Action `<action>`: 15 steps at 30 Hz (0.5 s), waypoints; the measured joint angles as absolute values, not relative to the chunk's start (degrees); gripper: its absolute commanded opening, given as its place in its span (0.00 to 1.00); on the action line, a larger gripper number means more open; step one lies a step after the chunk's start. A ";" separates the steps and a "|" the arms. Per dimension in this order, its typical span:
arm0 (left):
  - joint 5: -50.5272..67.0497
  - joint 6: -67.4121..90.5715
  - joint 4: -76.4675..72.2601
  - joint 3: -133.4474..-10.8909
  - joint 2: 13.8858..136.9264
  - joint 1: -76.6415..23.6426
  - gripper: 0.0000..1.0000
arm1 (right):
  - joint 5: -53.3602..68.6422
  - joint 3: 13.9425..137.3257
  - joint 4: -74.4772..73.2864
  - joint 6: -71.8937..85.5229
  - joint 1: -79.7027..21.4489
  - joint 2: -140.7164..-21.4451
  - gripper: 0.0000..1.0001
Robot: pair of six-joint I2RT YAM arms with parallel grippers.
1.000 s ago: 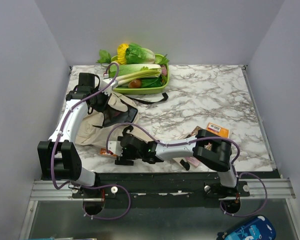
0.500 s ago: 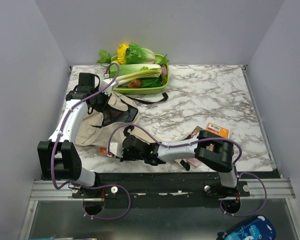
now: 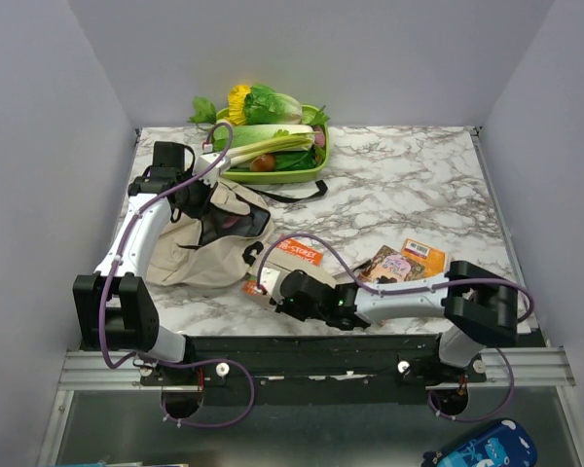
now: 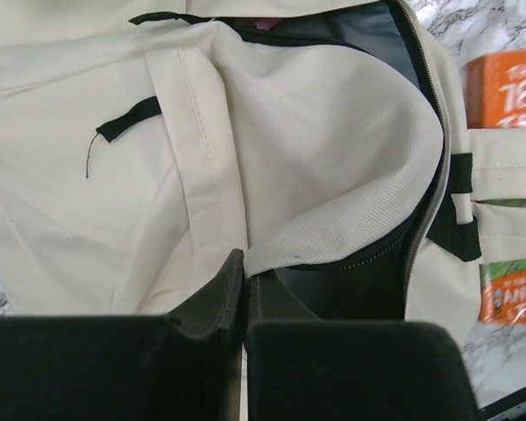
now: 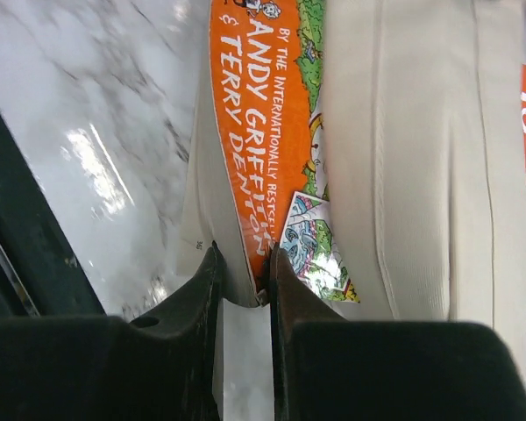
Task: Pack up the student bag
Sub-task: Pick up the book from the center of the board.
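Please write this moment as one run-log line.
left hand: shut on beige canvas backpack rim | right hand: shut on orange paperback book

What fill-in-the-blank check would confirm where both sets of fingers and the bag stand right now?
1. The left fingers pinch the fabric rim of the student bag, whose main mouth is ____.
2. The right fingers are shut on the edge of a book with an ____ cover.
3. The green tray at the table's far edge holds ____.

Missing words: open; orange; vegetables.
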State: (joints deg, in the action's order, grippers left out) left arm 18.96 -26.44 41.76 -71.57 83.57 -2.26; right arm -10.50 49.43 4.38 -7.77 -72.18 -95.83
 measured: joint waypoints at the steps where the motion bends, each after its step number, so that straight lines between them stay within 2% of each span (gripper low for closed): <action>1: 18.96 -26.41 41.76 -71.57 83.57 -2.26 0.08 | -11.62 48.21 3.25 -5.67 -72.14 -94.21 0.05; 4: 19.09 -26.41 41.74 -71.57 83.57 -2.26 0.08 | -13.28 42.63 1.21 -0.67 -71.88 -86.96 0.02; 8: 19.22 -26.37 41.78 -71.59 83.57 -2.26 0.08 | -12.29 37.15 -3.36 1.87 -71.59 -71.53 0.01; 12: 19.59 -26.30 42.30 -71.99 83.57 -2.26 0.08 | -6.96 41.45 -7.73 0.97 -71.29 -61.91 0.01; 15: 20.05 -26.24 43.00 -72.51 83.57 -2.26 0.09 | -1.50 50.02 -11.55 -0.40 -71.29 -60.71 0.01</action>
